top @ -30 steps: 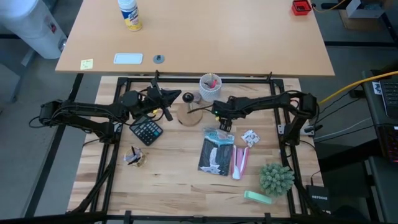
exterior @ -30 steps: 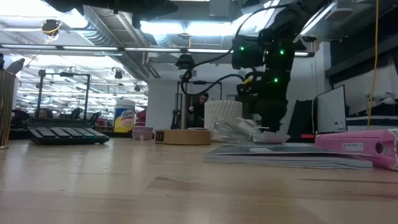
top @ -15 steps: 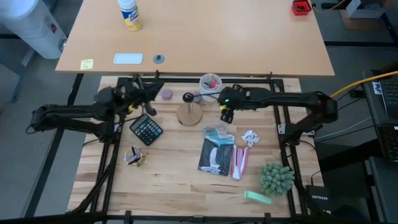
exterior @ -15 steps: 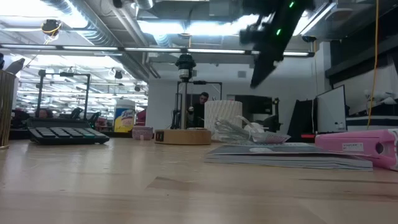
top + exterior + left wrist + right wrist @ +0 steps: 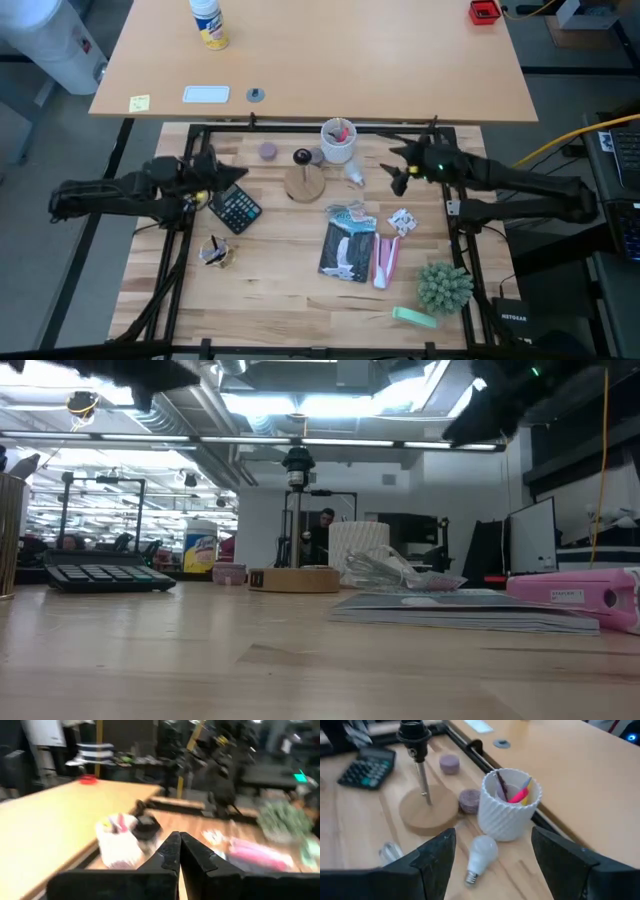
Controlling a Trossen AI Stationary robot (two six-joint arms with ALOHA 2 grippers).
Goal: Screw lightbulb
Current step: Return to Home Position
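The lightbulb (image 5: 481,854) lies on its side on the table beside the white ribbed cup (image 5: 510,806), its screw base pointing away from the cup; in the high view the lightbulb (image 5: 355,179) lies right of the stand. The wooden disc stand (image 5: 306,183) carries a black socket (image 5: 414,736) on a thin post, with nothing in it. My right gripper (image 5: 396,170) hovers open to the right of the bulb, tilted down toward it. My left gripper (image 5: 238,173) is shut and level, left of the stand, above the calculator's far end. Neither holds anything.
A calculator (image 5: 235,208) lies left of the stand, and two purple discs (image 5: 450,764) (image 5: 469,800) lie near it. A black packet (image 5: 348,250), a pink package (image 5: 387,262), a green plant (image 5: 444,287) and small items fill the near right. A black frame rail (image 5: 300,127) edges the far side.
Both arms have drawn back from the stand. My left gripper has moved toward the table's left edge, staying shut. My right gripper has risen and moved toward the right edge, tipping up from steeply down, and stays open. The bulb lies uncovered beside the cup.
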